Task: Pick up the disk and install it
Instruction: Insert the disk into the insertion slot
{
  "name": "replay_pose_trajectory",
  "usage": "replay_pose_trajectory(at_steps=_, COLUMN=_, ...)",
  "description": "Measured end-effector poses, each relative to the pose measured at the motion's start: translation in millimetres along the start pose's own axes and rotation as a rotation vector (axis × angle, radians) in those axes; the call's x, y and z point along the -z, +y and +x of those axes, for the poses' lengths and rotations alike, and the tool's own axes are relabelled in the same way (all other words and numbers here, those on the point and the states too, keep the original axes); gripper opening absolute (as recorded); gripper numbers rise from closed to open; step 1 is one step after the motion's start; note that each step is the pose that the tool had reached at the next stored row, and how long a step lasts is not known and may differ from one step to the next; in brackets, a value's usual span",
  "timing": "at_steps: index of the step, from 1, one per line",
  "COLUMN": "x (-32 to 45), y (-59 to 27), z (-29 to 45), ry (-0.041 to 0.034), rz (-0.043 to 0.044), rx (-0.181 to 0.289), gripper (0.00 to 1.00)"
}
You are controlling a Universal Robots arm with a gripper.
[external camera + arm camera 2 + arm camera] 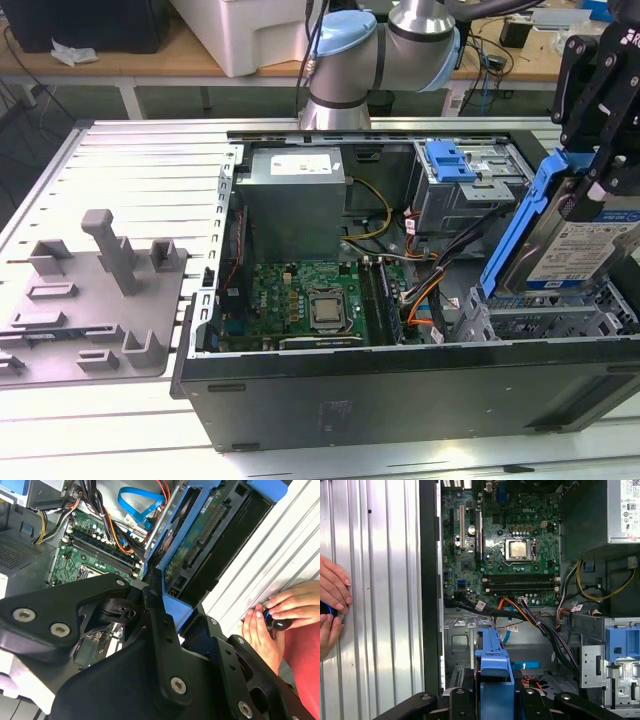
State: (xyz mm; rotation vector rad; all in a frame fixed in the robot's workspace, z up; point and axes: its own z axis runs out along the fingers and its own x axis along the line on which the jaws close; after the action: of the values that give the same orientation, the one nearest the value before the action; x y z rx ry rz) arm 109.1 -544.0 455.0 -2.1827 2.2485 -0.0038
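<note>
Exterior view: pincer [597,182] clamped on the disk [590,255]. The disk hangs directly below it, tilted on edge, long axis steep, lower end over the drive bay [545,322] at the exterior view's right of the case [400,390].

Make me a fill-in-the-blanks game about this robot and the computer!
The gripper holds the disk by its ___ carrier rail. The disk hangs tilted over the computer case, at the exterior view's ___ side. On the ribbed table beside the case rest a person's ___.
Missing words: blue; right; hands.
</note>
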Motion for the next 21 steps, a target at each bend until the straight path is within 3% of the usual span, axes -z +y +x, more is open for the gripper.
replay_pose_trajectory(at_steps=10, x=-1.5, y=0.0, z=-1.4, ry=0.0099, rz=0.0003, rx=0.003, gripper=0.36)
replay_pose_trajectory(at_steps=21, x=-3.8, y=0.1, z=-2.8, ry=0.0102, rz=0.0003, rx=0.003, gripper=0.36)
